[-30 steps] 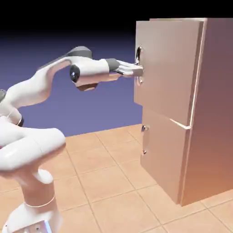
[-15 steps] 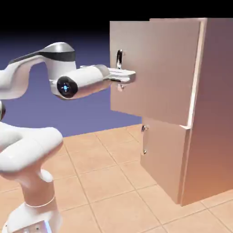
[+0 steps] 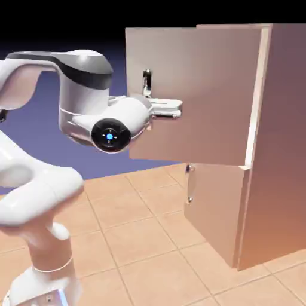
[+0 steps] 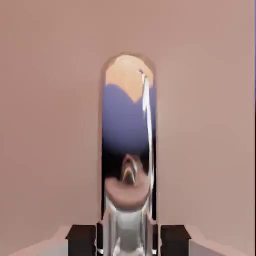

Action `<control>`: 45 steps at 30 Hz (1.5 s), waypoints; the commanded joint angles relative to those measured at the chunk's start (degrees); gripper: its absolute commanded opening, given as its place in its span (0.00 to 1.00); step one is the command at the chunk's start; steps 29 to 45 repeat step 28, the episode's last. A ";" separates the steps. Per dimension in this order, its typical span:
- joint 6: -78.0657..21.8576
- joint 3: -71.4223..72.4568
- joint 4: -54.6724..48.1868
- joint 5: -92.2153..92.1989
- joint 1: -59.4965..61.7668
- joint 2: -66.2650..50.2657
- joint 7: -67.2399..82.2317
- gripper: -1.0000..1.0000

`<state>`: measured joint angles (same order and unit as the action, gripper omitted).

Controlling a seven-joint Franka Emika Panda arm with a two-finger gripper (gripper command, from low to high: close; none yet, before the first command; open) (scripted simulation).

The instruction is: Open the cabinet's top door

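Note:
The cabinet (image 3: 281,149) is a tall pinkish-tan box at the exterior view's right. Its top door (image 3: 203,95) stands swung well out from the front, hinged at its right edge. The slim metal handle (image 3: 146,82) shows near the door's left edge, its lower part hidden behind my hand. My gripper (image 3: 174,109) reaches across the door face at handle height and is shut on the handle. In the hand view the shiny handle (image 4: 128,150) runs up the middle between my dark fingertips (image 4: 82,240), with the door panel (image 4: 50,125) filling the rest.
The shorter lower door (image 3: 218,209) is closed, with its small handle (image 3: 190,182) at its left edge. A tan tiled floor (image 3: 137,239) lies in front of the cabinet. My white arm (image 3: 36,197) rises from the lower left.
The top door has swung steadily further open toward the exterior view's left, with my gripper staying shut on its handle. My hand and forearm have drawn back left with it.

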<state>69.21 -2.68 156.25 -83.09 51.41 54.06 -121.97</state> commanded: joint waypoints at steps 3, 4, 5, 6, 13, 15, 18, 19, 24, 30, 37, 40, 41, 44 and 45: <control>2.35 -4.32 -1.12 3.60 -5.47 -1.64 0.60 0.00; 4.20 -5.40 -0.85 4.07 -7.54 -1.08 0.23 0.00; 6.06 -6.46 -0.56 4.49 -9.62 -0.44 -0.18 0.00; 7.86 -7.55 -0.30 4.91 -11.70 0.17 -0.59 0.00; 4.68 -18.74 -6.40 13.31 -21.82 -6.87 1.72 0.00; 0.61 -21.82 -9.86 15.95 -23.53 -11.02 3.37 0.00; -5.52 -26.12 -15.35 19.27 -26.31 -17.25 5.86 0.00; -7.58 -27.47 -17.24 20.20 -27.25 -19.33 6.71 0.00; -17.96 -33.64 -26.93 23.77 -31.71 -29.71 11.22 0.00; -24.13 -36.73 -32.71 25.14 -33.79 -35.90 14.22 1.00; -24.13 -36.73 -32.71 25.14 -33.79 -35.90 14.22 1.00; -24.13 -36.73 -32.71 25.14 -33.79 -35.90 14.22 1.00; -24.13 -36.73 -32.71 25.14 -33.79 -35.90 14.22 1.00; -24.13 -36.73 -32.71 25.14 -33.79 -35.90 14.22 1.00; -24.13 -36.73 -32.71 25.14 -33.79 -35.90 14.22 1.00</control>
